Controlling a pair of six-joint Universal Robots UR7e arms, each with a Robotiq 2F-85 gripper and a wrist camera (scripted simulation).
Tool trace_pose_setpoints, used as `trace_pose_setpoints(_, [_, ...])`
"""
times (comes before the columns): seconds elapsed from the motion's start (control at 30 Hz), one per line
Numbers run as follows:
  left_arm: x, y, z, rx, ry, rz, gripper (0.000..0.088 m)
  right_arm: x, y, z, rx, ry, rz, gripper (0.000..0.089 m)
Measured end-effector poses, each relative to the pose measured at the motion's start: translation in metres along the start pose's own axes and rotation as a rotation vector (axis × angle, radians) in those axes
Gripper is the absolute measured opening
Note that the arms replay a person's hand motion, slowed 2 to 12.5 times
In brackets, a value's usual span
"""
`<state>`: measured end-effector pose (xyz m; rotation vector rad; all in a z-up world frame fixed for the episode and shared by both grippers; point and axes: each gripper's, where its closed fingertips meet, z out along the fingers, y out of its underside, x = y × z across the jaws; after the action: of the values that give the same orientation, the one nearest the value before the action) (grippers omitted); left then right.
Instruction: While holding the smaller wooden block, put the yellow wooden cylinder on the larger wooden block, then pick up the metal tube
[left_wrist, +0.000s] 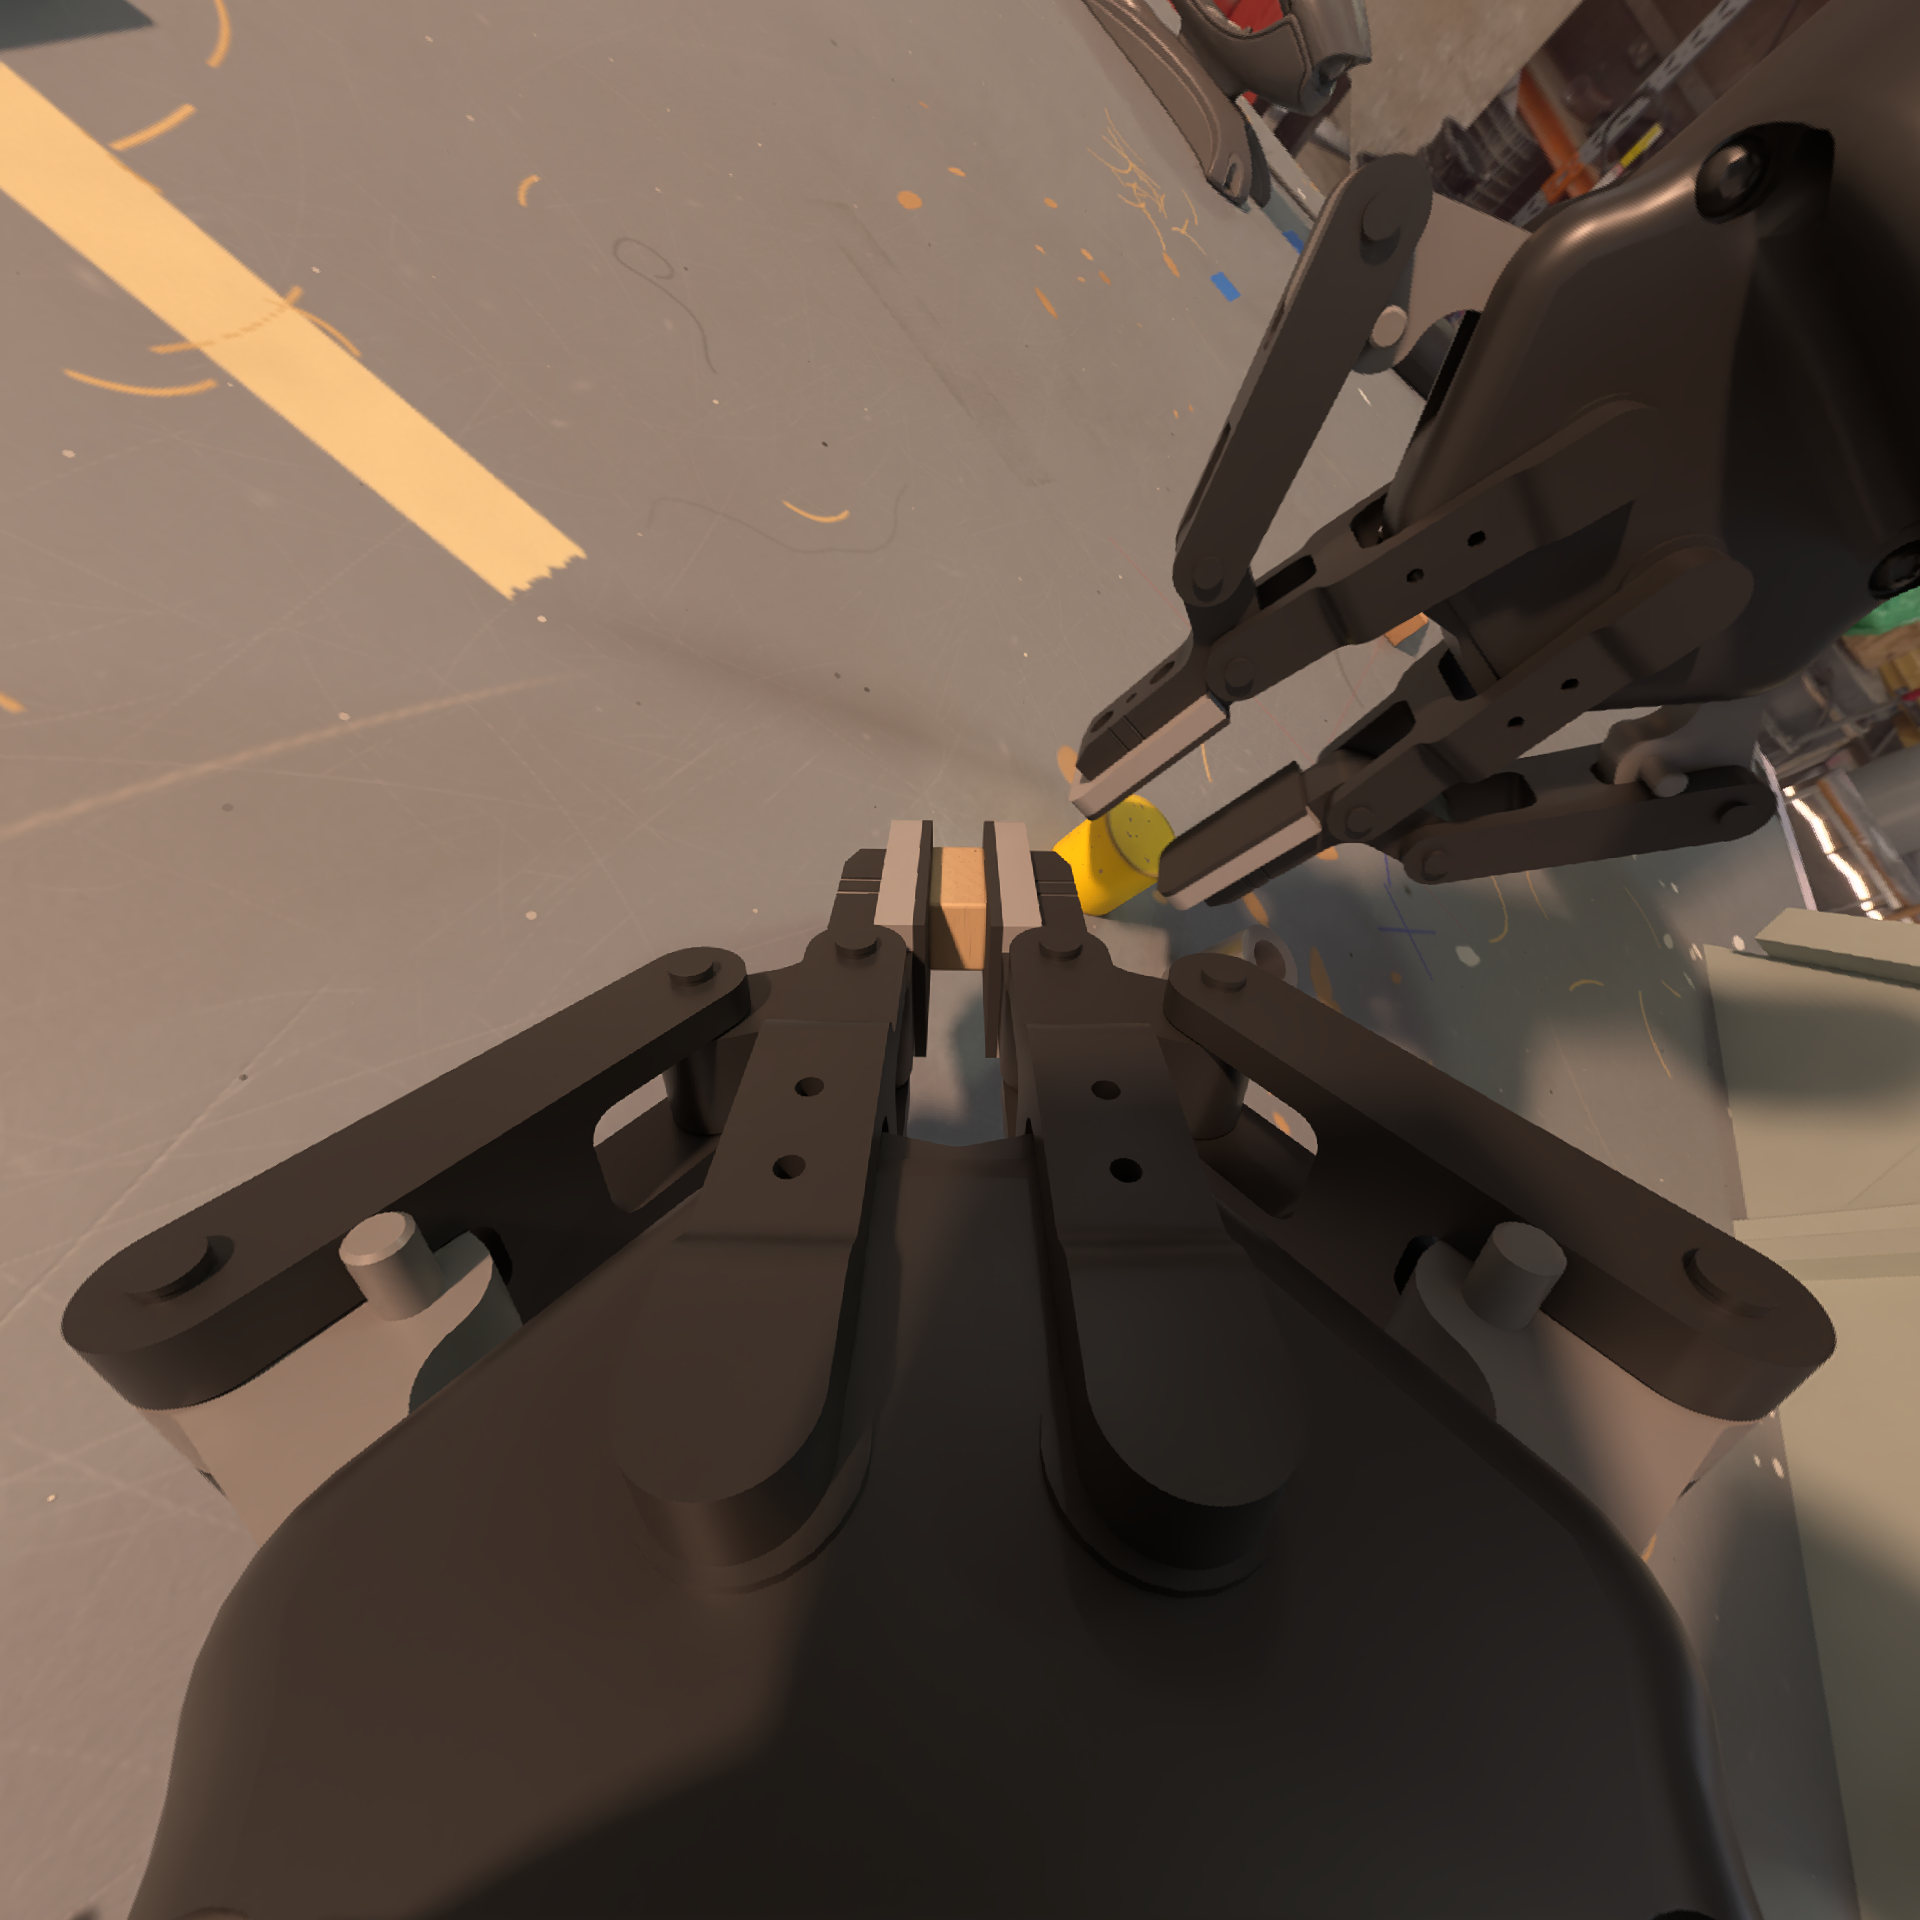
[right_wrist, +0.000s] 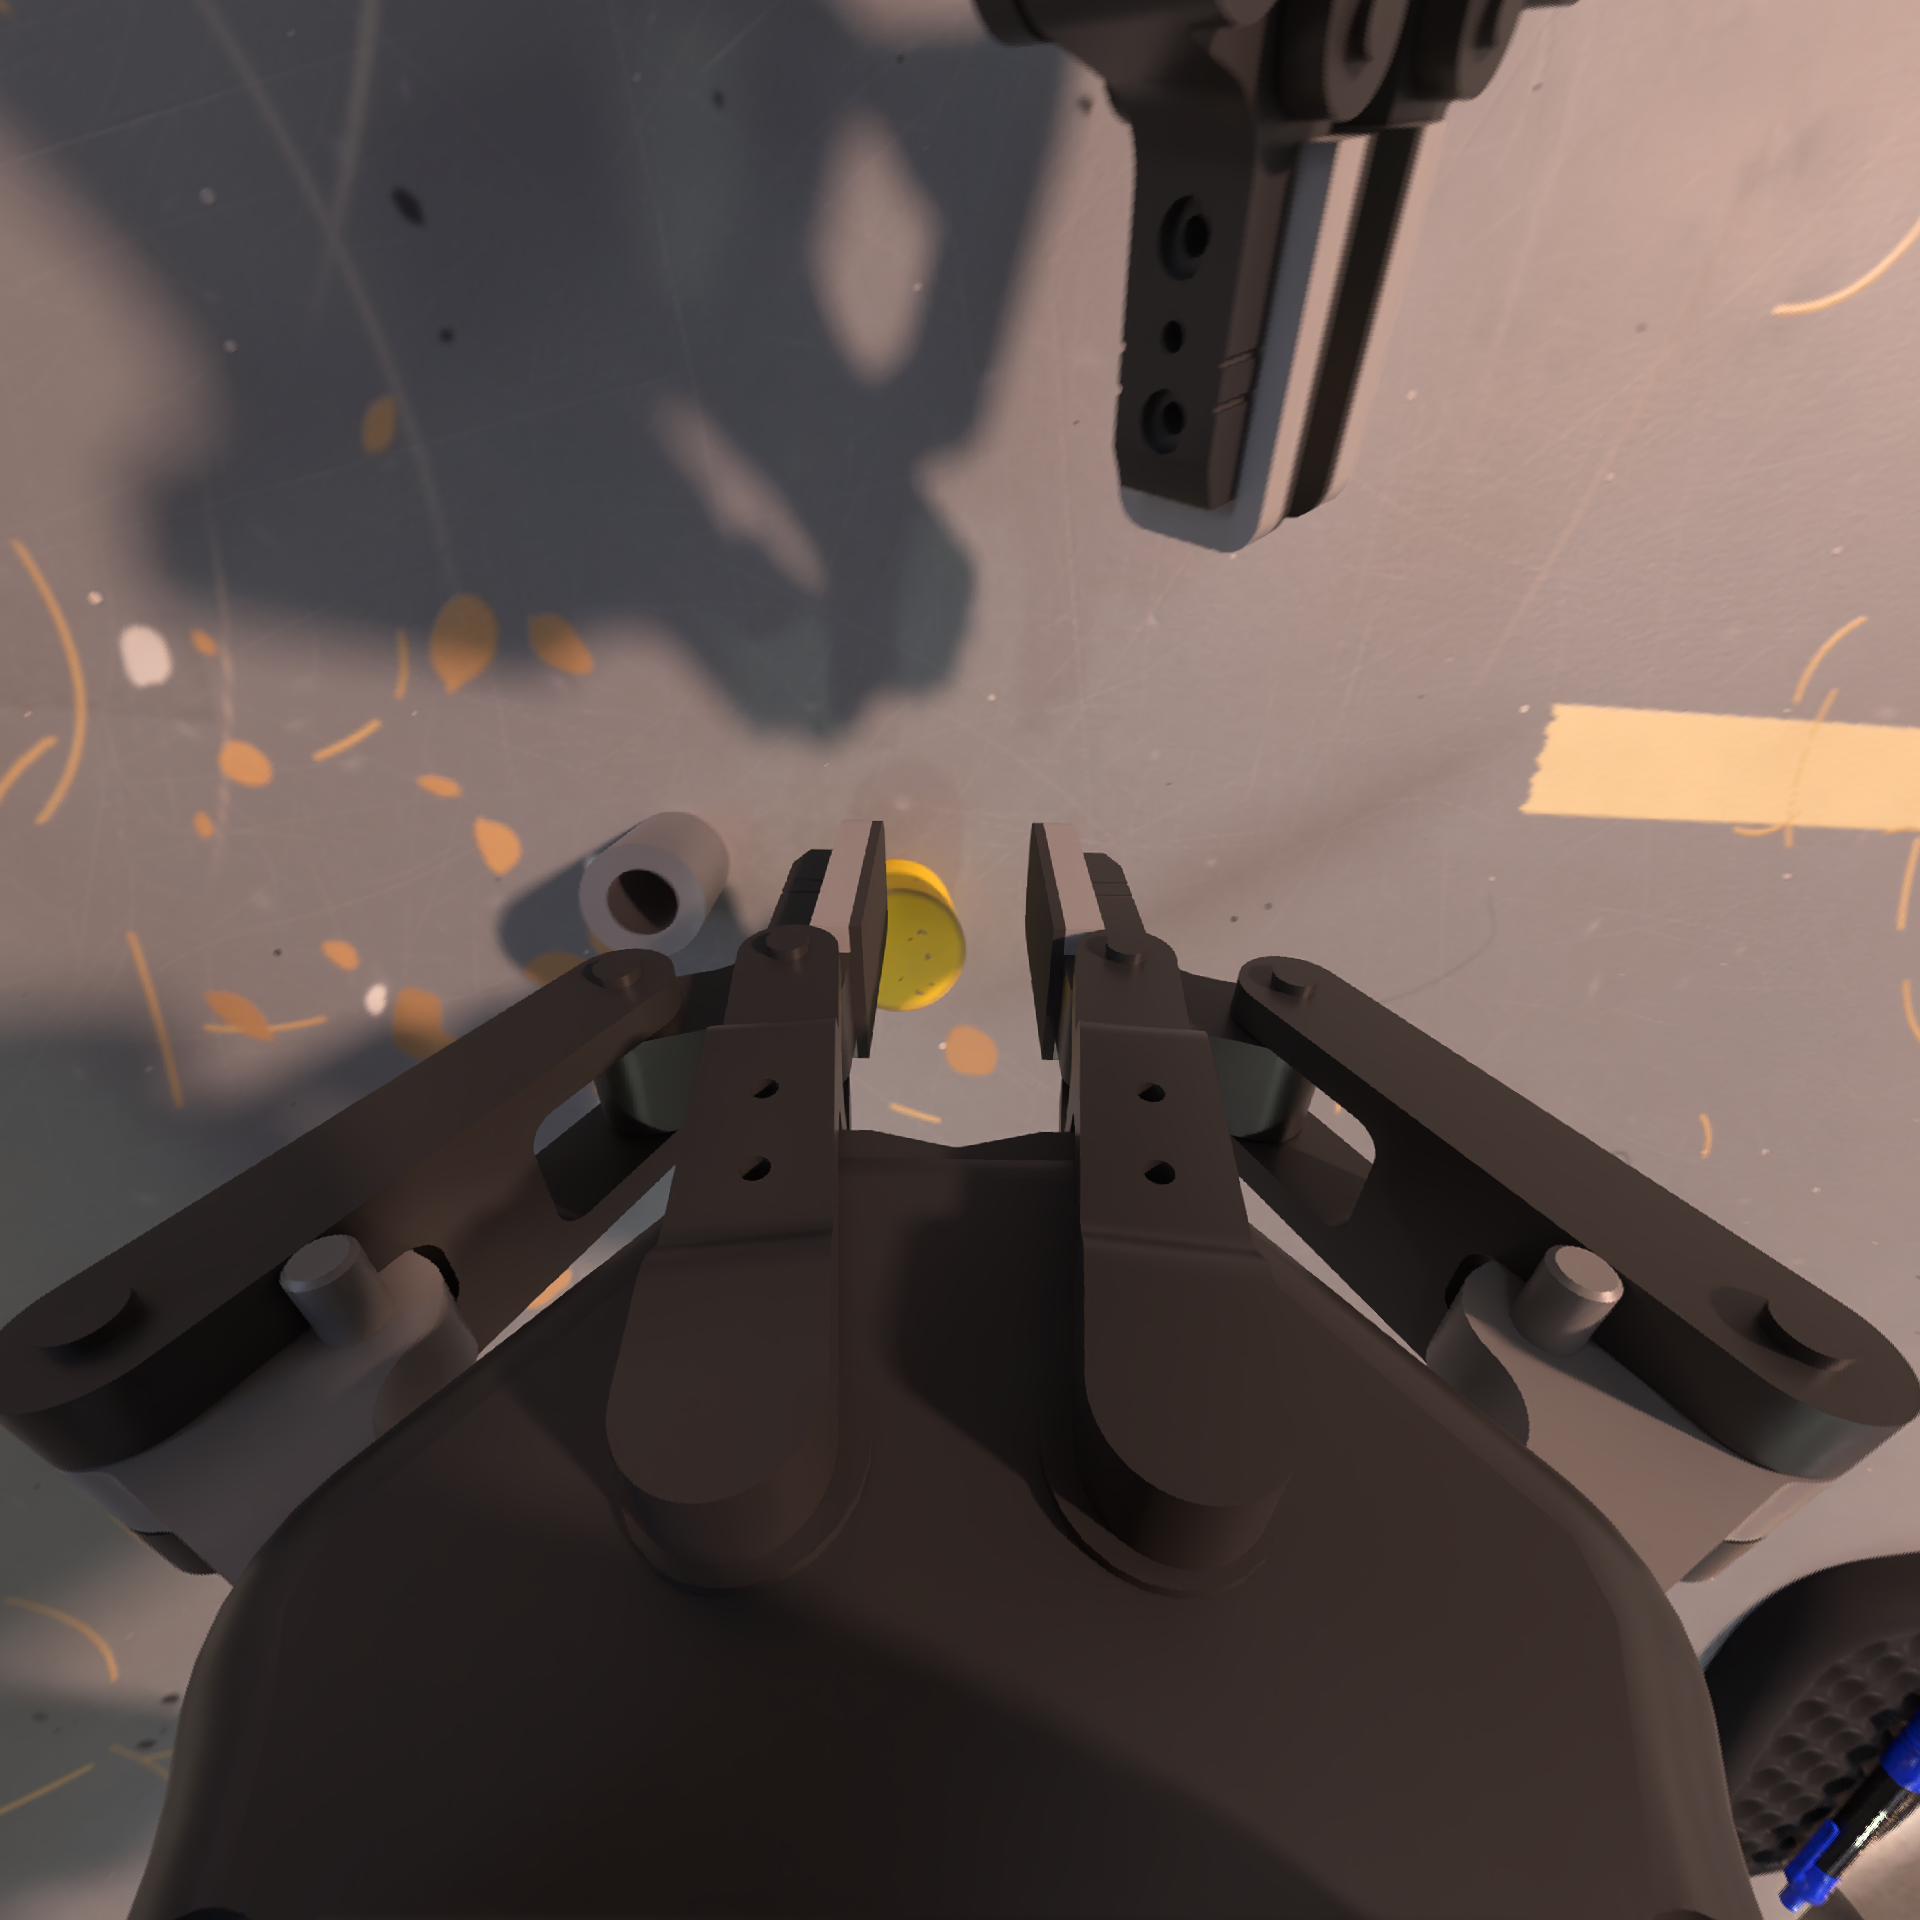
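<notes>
My left gripper (left_wrist: 958, 873) is shut on the smaller wooden block (left_wrist: 958, 906), a pale cube held above the grey table. My right gripper (right_wrist: 954, 914) is open, its fingers on either side of the yellow wooden cylinder (right_wrist: 916, 935), which stands on the table close to the left finger. In the left wrist view the right gripper (left_wrist: 1143, 821) hangs just over the yellow cylinder (left_wrist: 1117, 852). The metal tube (right_wrist: 655, 883), a short grey ring, stands on its end left of the right gripper. The left gripper's fingers (right_wrist: 1236, 343) show at the top of the right wrist view. The larger wooden block is only partly in view.
A strip of tan tape (left_wrist: 270, 322) lies on the scratched, paint-flecked table (left_wrist: 727, 623); it also shows in the right wrist view (right_wrist: 1714, 769). A pale grey box edge (left_wrist: 1829, 1091) stands at the right. A dark round object with a blue part (right_wrist: 1829, 1725) sits at the lower right.
</notes>
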<state>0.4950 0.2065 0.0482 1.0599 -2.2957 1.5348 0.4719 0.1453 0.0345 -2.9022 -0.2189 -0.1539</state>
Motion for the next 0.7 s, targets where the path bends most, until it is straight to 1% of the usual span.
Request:
trace_pose_setpoints(0.13, [-0.001, 0.000, 0.000, 0.001, -0.009, 0.005, 0.0085, -0.008, 0.005, -0.001, -0.021, -0.043, -0.006, 0.0266])
trace_pose_setpoints(0.2, [-0.001, 0.000, 0.000, 0.001, -0.009, 0.006, 0.0085, -0.009, 0.007, -0.002, -0.026, -0.052, -0.004, 0.0279])
trace_pose_setpoints(0.33, [0.001, 0.000, 0.001, -0.001, -0.003, 0.004, 0.0085, -0.009, 0.008, -0.005, -0.020, -0.055, 0.008, 0.0329])
trace_pose_setpoints(0.47, [0.001, 0.000, 0.001, -0.002, -0.002, 0.005, 0.0085, -0.009, 0.009, -0.005, -0.023, -0.052, 0.019, 0.0345])
trace_pose_setpoints(0.63, [0.001, 0.000, 0.001, -0.003, 0.000, 0.004, 0.0085, -0.004, 0.015, -0.002, -0.042, -0.031, 0.018, 0.0363])
trace_pose_setpoints(0.7, [0.001, 0.000, 0.001, -0.003, 0.001, 0.002, 0.0085, -0.005, 0.016, 0.000, -0.046, -0.035, 0.019, 0.0363])
